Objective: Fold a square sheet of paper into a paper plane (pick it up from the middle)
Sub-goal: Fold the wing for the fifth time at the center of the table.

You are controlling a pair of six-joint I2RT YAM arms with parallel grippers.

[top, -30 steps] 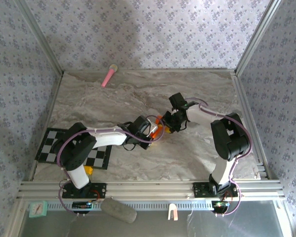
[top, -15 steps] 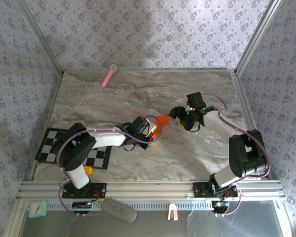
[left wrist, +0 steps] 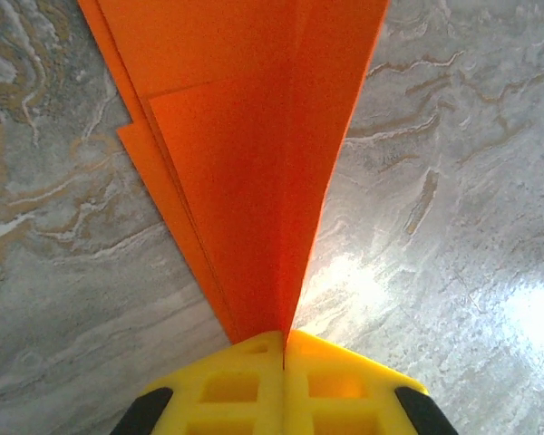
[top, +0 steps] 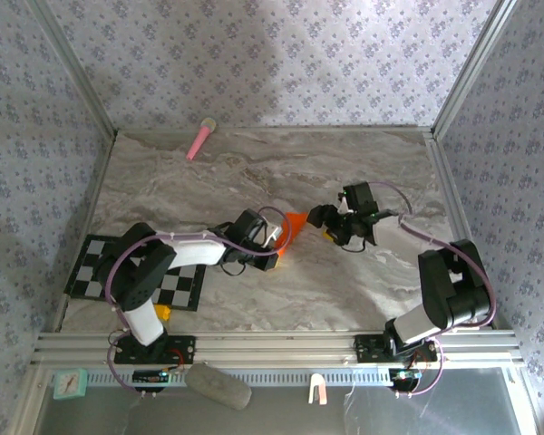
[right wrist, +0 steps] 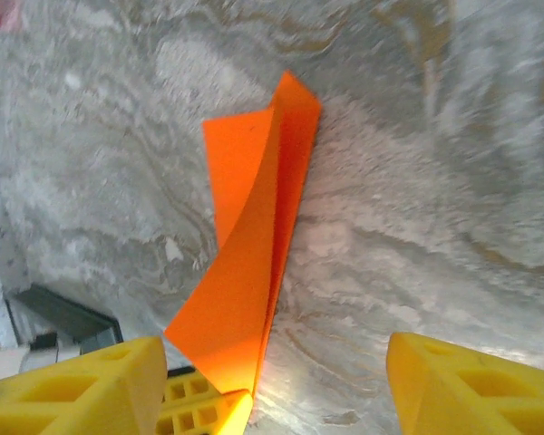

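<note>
The orange sheet of paper (top: 295,222) is folded into a narrow pointed shape with a centre crease (left wrist: 245,163). My left gripper (top: 276,239) is shut on its narrow end, its yellow fingertips (left wrist: 254,381) pressed together on the fold. The paper's wide end fans out above the marble table. My right gripper (top: 330,224) hangs just right of the paper, open, with nothing between its yellow fingers (right wrist: 462,385). In the right wrist view the paper (right wrist: 254,236) stands ahead, held from below by the left gripper (right wrist: 199,412).
A pink stick (top: 200,139) lies at the back left of the marble table (top: 254,308). A black-and-white checkered mat (top: 89,265) lies under the left arm at the near left. Metal frame rails border the table on all sides.
My right gripper let go near the paper, opened, swung right, then came back a little toward it. The left gripper kept its hold on the paper.
</note>
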